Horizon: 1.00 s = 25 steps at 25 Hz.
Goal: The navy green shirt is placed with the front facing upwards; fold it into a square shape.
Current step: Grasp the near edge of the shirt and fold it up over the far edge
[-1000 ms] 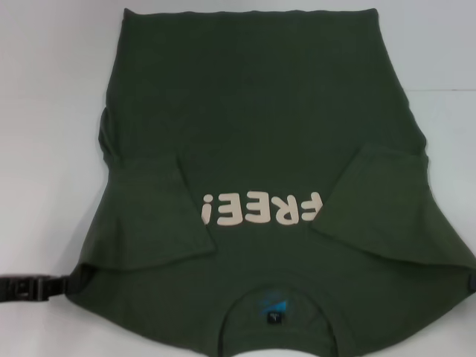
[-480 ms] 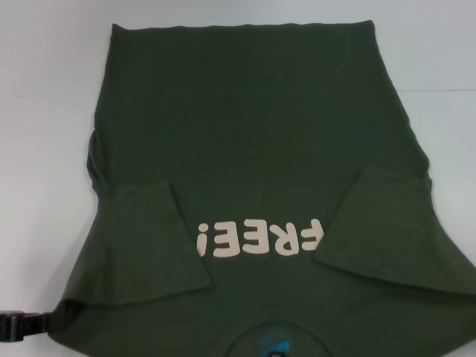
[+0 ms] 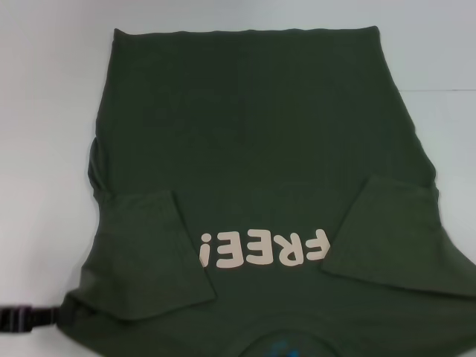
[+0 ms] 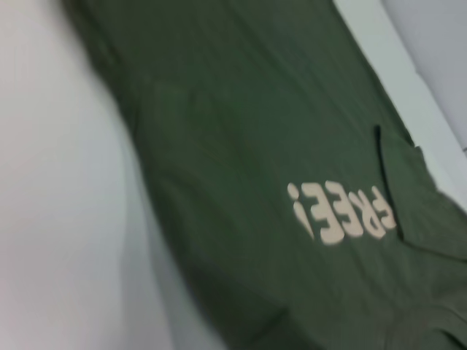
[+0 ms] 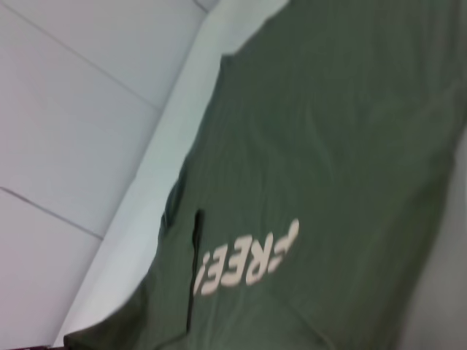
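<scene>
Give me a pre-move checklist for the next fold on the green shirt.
1. Shirt front up, "FREE!" lettering visible: ok.
2. Both sleeves folded in over the body, left sleeve and right sleeve: ok.
3. Far hem straight on the table: ok.
4. Collar fully in view: not ok, it is cut off at the head view's near edge.
5. Left gripper at the shirt's near left corner, grip on cloth: ok.
6. Right gripper position: cannot tell, it appears in no view.
</scene>
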Each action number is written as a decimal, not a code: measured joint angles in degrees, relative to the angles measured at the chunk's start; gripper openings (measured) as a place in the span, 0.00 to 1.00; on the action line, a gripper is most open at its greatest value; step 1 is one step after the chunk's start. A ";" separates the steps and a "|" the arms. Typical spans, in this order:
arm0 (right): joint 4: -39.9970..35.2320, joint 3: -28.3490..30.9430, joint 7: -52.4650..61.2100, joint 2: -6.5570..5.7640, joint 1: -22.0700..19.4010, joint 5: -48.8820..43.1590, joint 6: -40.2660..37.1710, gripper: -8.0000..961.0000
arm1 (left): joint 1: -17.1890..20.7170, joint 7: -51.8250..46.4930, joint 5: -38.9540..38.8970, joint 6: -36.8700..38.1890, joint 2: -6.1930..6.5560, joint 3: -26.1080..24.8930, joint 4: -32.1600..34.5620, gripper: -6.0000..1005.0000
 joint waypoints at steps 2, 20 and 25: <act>0.00 1.76 -0.08 0.00 1.24 0.15 0.35 0.05 | -1.93 -0.11 -0.12 -1.04 0.44 -0.10 -1.28 0.01; 0.64 6.51 0.22 0.74 19.88 0.29 21.07 0.05 | -23.60 -0.46 -3.79 -26.32 5.80 -0.23 -15.88 0.01; 1.20 4.78 -1.75 2.42 25.42 0.29 30.40 0.05 | -26.66 1.66 -6.71 -36.39 6.60 0.15 -20.20 0.01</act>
